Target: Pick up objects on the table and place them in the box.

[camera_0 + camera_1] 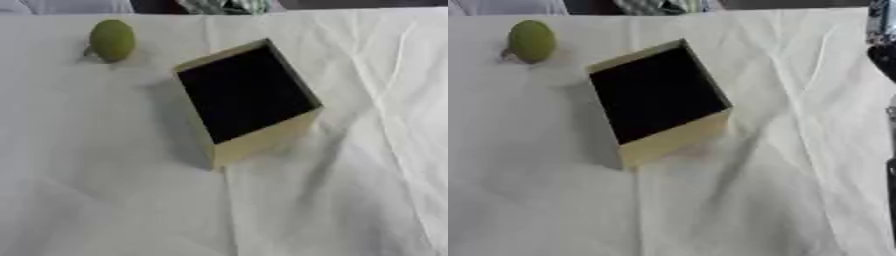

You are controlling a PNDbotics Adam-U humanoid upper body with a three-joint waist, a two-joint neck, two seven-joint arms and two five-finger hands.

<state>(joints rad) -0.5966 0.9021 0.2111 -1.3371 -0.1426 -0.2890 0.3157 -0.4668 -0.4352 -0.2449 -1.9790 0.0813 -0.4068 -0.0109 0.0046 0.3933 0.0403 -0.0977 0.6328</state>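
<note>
A round green fruit-like object [112, 40] lies on the white cloth at the far left. The tan box [262, 142] stands askew in the middle, its open top showing a dark inside where I can make out nothing. A dark, partly silver piece of my right arm or hand [883, 50] shows only at the right edge of the right eye view, far from both the box and the green object. My left hand appears in neither view.
A wrinkled white cloth [350, 200] covers the whole table, with folds running down the right side. Patterned fabric [223, 6] and a dark strip lie beyond the far edge.
</note>
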